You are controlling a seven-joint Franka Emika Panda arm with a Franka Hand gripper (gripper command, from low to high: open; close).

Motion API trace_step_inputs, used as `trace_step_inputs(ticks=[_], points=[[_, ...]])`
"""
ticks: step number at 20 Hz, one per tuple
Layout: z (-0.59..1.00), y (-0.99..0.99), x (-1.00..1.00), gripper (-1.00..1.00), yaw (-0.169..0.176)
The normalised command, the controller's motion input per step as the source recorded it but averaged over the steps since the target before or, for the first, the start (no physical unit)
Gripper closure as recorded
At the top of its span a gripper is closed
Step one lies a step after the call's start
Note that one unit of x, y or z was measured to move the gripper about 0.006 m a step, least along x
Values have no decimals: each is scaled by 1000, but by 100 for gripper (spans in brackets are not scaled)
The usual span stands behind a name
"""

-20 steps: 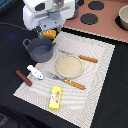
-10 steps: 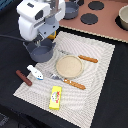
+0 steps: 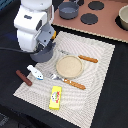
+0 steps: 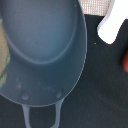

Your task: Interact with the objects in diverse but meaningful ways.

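On the dark counter lies a pale ribbed placemat, striped fine like corrugated cloth. At its corner toward the exterior view's left sits the grey-blue pot, smooth matte plastic, round and shallow. The wrist view looks straight into it: bare curved inside, thin rim, one loop handle sticking out flat.

Mid-mat: a round tan plate with a raised lip, flanked by two toy utensils with orange-brown handles, one beyond it, one nearer. Yellow flat packet lies rectangular near the mat's near edge. White-and-blue piece is glossy and tapered; the brown sausage-like stick lies just beside it, half off the mat.

Behind, a pinkish toy stove with dark round burners and a second small grey pot.

Arm: bulky white wrist housing leans over the pot from the exterior view's left, pointing down. Claw is hidden behind the housing, directly above the pot; its jaws stand wide open; cannot tell whether it touches the rim.
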Motion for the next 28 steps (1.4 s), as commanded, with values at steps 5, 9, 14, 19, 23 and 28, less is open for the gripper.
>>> trace_step_inputs(ticks=[5,9,14,19,23,28], points=[[-346,-123,-249,-100,0],[-317,-42,-241,-100,0],[-366,-60,-305,-100,0],[-353,-17,-348,-100,0],[-349,-38,-391,-100,1],[-287,-22,-356,100,2]])
